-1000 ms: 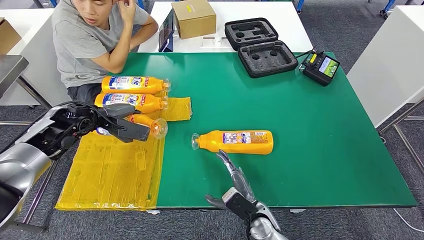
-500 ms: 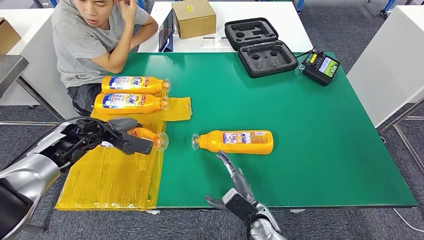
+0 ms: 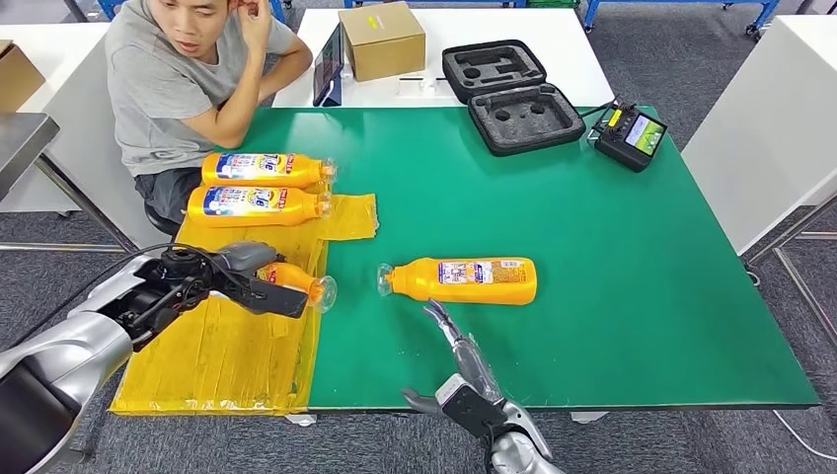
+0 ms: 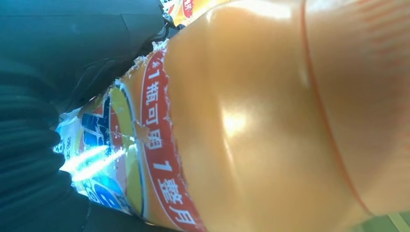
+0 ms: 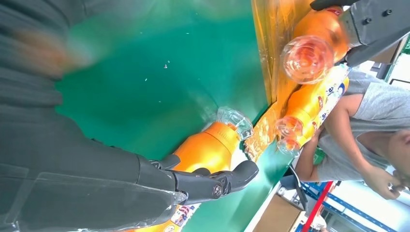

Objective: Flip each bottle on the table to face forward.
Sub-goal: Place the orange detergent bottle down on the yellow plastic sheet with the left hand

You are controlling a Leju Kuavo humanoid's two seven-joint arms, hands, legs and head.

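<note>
— On the yellow plastic sheet [image 3: 212, 341] at the table's left side, what is held?

— An orange bottle [image 3: 291, 279] is gripped by the left hand [image 3: 242, 276], its clear cap pointing right, at the sheet's edge. Whether it is raised off the sheet cannot be told. In the left wrist view the bottle [image 4: 270, 116] is seen very close, with a torn label bearing red-bordered print.

— And the other bottles?

— Two labelled bottles are laid side by side at the far left of the green table [image 3: 612, 247], caps to the right: the farther one [image 3: 265, 169] on the green surface, the nearer one [image 3: 259, 205] partly on the sheet. A fourth bottle [image 3: 464, 280] is laid near the middle of the table, cap to the left, a small label facing up.

— How is the right hand placed?

— The right hand [image 3: 464, 360] is held at the near table edge, fingers extended toward the middle bottle, thumb spread aside; nothing is grasped. In the right wrist view its dark fingers [image 5: 212, 181] are seen close in front of that bottle [image 5: 208, 150]; contact cannot be told.

— What else is seen?

— A person in a grey shirt [image 3: 173, 79] is seated at the far left corner. A cardboard box [image 3: 383, 38], an open black foam case [image 3: 513, 94] and a handheld controller [image 3: 632, 134] are set along the far side.
</note>
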